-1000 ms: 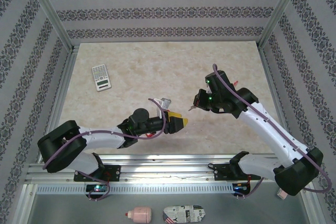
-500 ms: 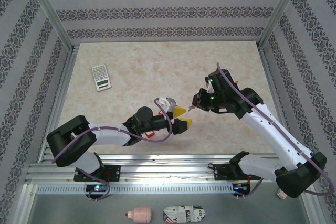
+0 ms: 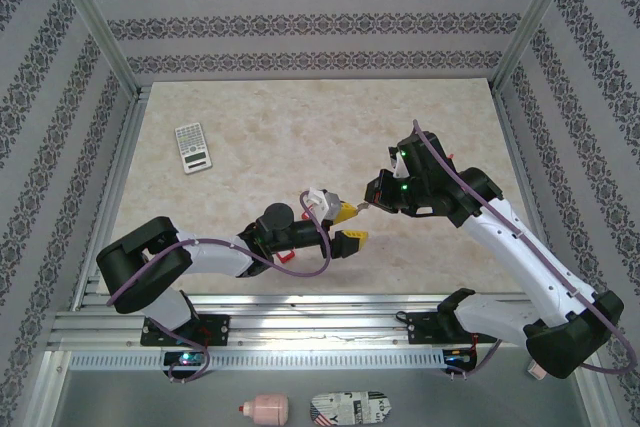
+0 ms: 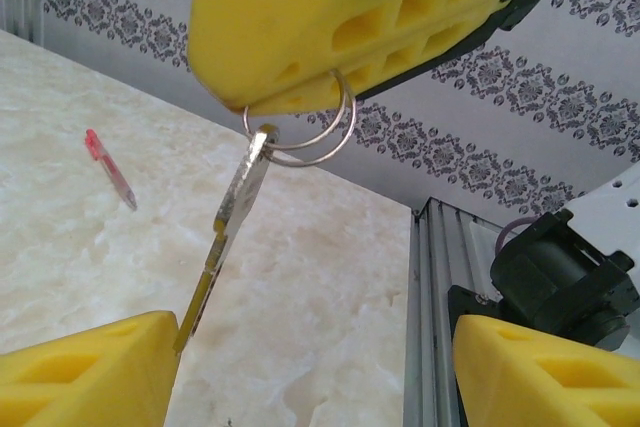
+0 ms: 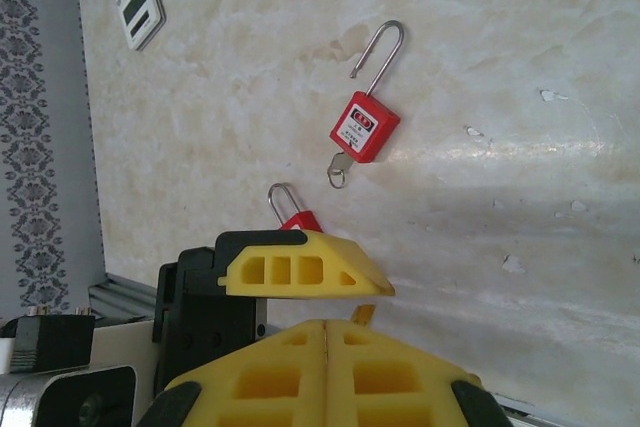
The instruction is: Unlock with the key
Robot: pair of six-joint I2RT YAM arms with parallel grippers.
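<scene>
My right gripper (image 3: 368, 205) is shut on the ring of a silver key (image 4: 232, 209). In the left wrist view its yellow fingers (image 4: 340, 27) pinch the ring and the key hangs blade down. My left gripper (image 4: 315, 357) stands open around that blade, whose tip touches the left finger (image 4: 95, 367). In the top view the left gripper (image 3: 345, 224) sits just left of the right one. A red padlock (image 5: 365, 127) lies on the table, shackle swung open, another key (image 5: 340, 169) in its base. A second red padlock (image 5: 297, 218) shows partly behind the left gripper's finger (image 5: 300, 267).
A calculator (image 3: 193, 147) lies at the far left of the marble tabletop (image 3: 300, 137). A thin red pen (image 4: 110, 167) rests on the table beyond the key. Aluminium frame rails (image 3: 300, 319) run along the near edge, and patterned walls enclose the other sides.
The left arm has reached slightly further right, its gripper close to the right gripper, so the hanging key now sits between its fingers. The right gripper edged slightly left.
</scene>
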